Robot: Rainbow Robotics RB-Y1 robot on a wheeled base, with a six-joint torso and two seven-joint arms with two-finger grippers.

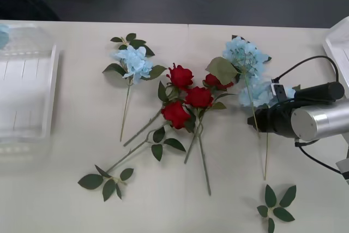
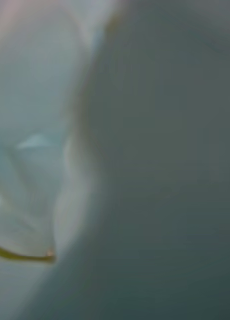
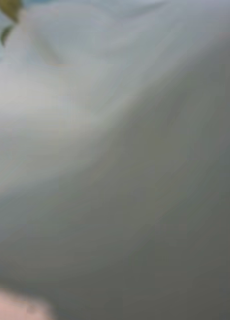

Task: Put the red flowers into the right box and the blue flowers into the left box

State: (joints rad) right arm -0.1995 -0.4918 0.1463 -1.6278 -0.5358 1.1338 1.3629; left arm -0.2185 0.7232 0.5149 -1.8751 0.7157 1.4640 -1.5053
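Several red flowers [image 1: 188,99] lie crossed in the middle of the table, their stems pointing toward me. One blue flower [image 1: 133,61] lies to their left. Two more blue flowers [image 1: 248,58] lie to their right, stems running toward the near edge. My right gripper [image 1: 260,121] reaches in from the right, and its black end sits at those stems just below the lower blue cluster [image 1: 259,91]. The wrist hides its fingers. The left box [image 1: 52,88] stands at the left edge with a bit of blue at its far corner. Only a corner of the right box [image 1: 337,45] is visible at the far right.
A loose green leaf sprig [image 1: 277,204] lies near the front edge, below the right arm. Another leafy stem end [image 1: 106,181] lies at the front left. The tabletop between the left box and the flowers is bare.
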